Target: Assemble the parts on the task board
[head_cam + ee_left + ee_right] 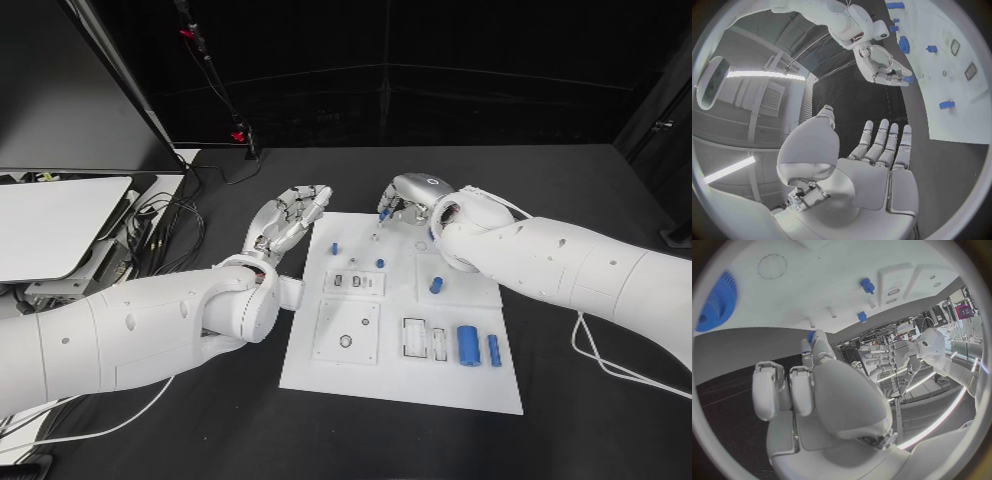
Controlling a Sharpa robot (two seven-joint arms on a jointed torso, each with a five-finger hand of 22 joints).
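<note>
The task board [397, 385] lies in the middle of the black table [606, 430], a white plate with its long sides running away from the robot. The left hand [289, 222] hangs just off the board's far left corner, palm flat and fingers stretched out straight and slightly apart, holding nothing; the left wrist view shows the same flat spread of fingers [879, 145] over the dark table beside the board's edge. The right hand [408, 197] sits at the board's far edge, fingers curled in, and pinches a small blue part [382, 212] at its fingertips; the left wrist view shows that blue piece [907, 79] between the curled fingers. On the board, a small blue peg [335, 247] stands near the far left corner, another blue peg [381, 263] near the middle, a short blue cylinder [437, 285] toward the right edge, and a larger blue cylinder [469, 346] with a slimmer blue piece [493, 350] beside it near the right edge, closer to the robot.
</note>
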